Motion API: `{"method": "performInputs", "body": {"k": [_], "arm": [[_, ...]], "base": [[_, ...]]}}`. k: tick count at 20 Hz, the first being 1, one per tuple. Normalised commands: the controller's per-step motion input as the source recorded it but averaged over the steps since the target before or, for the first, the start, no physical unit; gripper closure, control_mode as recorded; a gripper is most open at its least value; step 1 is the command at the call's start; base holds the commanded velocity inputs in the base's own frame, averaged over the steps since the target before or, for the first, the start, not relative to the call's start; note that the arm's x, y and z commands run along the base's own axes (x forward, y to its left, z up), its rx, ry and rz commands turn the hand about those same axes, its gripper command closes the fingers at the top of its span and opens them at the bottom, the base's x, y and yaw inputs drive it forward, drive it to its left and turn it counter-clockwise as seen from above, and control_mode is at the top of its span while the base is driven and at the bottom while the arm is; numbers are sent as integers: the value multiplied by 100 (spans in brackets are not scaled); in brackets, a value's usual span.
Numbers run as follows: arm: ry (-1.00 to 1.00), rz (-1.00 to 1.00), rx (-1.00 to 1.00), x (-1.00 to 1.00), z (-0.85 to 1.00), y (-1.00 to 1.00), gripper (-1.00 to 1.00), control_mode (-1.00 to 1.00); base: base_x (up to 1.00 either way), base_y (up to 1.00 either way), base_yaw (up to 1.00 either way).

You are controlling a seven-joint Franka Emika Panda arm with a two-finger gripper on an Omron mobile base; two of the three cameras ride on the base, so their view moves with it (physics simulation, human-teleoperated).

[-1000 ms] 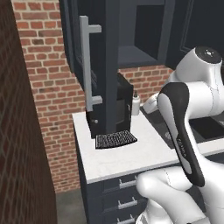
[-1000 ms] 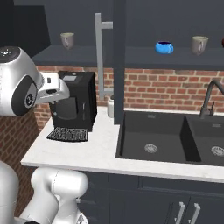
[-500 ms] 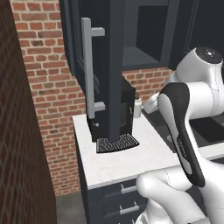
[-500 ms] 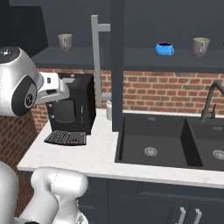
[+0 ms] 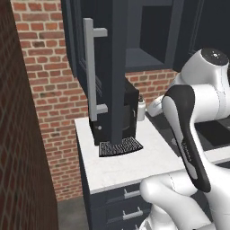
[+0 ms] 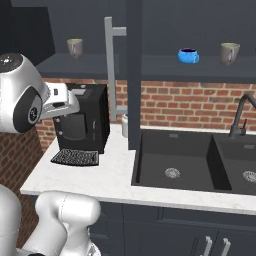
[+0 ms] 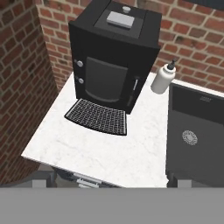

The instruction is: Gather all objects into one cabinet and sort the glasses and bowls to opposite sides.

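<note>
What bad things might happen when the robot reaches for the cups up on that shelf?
The open cabinet door stands edge-on between the left mug and the blue cup, so the arm might bump it. The coffee machine and soap bottle on the counter below might get knocked over.

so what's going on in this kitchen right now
The white robot arm is holding nothing; its hand camera looks down at a black coffee machine and a white soap bottle on the pale counter. Up on the open dark cabinet's shelf stand two grey-beige mugs and a glossy blue cup, untouched.
</note>
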Motion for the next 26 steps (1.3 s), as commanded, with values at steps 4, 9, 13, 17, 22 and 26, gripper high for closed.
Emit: {"method": "performInputs", "body": {"k": [4, 9, 13, 17, 22, 26], "arm": [[0, 0, 0, 0, 0, 0, -100, 100], [0, 0, 0, 0, 4, 0, -100, -100], [-13, -2, 0, 0, 57, 0, -100, -100], [-26, -14, 0, 0, 76, 3, -100, -100], [-20, -25, 8, 20, 42, 16, -100, -100], [-17, -19, 23, 27, 4, 12, -100, -100]], "base": [[0, 0, 0], [0, 0, 0], [0, 0, 0], [0, 0, 0], [0, 0, 0], [0, 0, 0]]}}
